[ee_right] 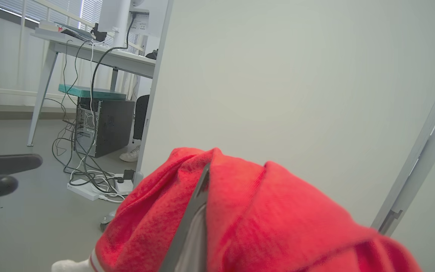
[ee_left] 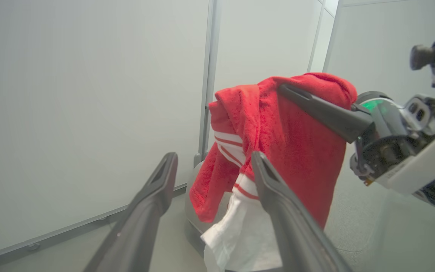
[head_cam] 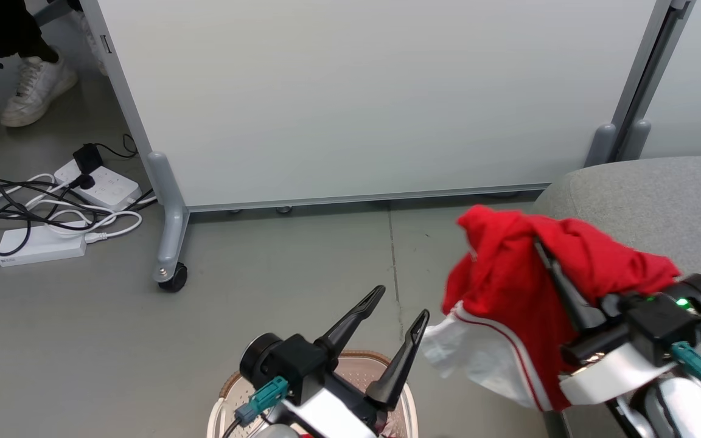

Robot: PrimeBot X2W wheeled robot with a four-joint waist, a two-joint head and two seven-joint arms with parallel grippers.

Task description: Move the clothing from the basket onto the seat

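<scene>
Big grey fabric-upholstered seat (head_cam: 648,194) w/ rounded corner is the target, so everything here is placed from it. The bright red soft garment (head_cam: 509,274) w/ white trim band & thin red-white stripes hangs in the air just beside the seat's rounded corner, on the floor side. It isn't lying on the cushion yet, and its white hem dangles lowest, over the floor. The cream-white perforated plastic basket (head_cam: 229,395) w/ brown woven-look rim sits well apart from the seat, across the floor, under the left arm. A scrap of red shows inside it, prob. the 2nd garment, but too little is visible to be sure. The right tool (head_cam: 542,252) is clamped on the garment next to the seat's corner, w/ fabric draped over & around its long dark fingers so the bulk hangs off both sides. The left tool (head_cam: 403,301) is spread wide & holds nothing; it's above the basket, one fingertip just beside the dangling white hem. Step in hand, as I read it, is carry & drop. To do it well, swing the right arm further in over the seat so the whole bundle, hem incl., clears the rounded edge; if released at the corner it would likely slide to the floor. Lower till the fabric takes its own weight on the cushion, then let go. Since cloth wraps the fingers, back out along the finger line, not sideways, else it may drag off the seat. Keep the left tool away from the hem to avoid a snag.
</scene>
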